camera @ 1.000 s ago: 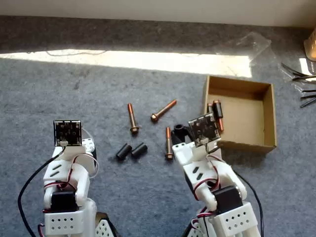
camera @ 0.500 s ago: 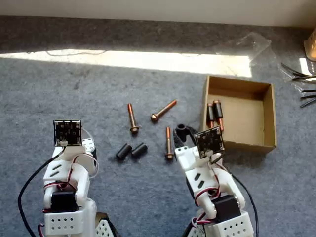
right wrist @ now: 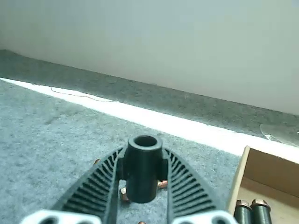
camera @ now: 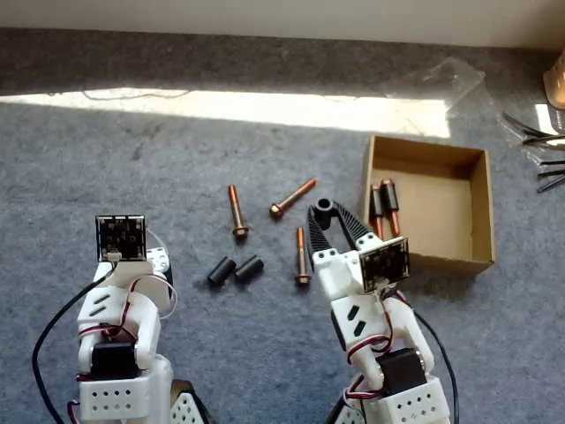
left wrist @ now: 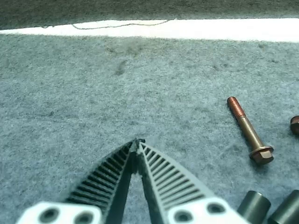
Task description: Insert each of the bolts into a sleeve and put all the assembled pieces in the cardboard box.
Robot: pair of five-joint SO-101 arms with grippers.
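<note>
The right end effector (camera: 327,212) pinches a short black cylindrical sleeve (camera: 324,209) upright between its ribbed fingers, just beside the left wall of the open cardboard box (camera: 441,261). Two assembled bolt-and-sleeve pieces (camera: 383,200) lie inside the box against that wall. The left end effector (left wrist: 137,143) has its fingers pressed together and holds nothing. Three copper-coloured bolts (camera: 235,210) and two loose black sleeves (camera: 235,269) lie mid-way across the grey carpet (camera: 132,177).

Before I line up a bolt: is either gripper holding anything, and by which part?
The right gripper holds a black sleeve, clamped across its side walls, with its open end exposed. The left gripper is shut and empty.
</note>
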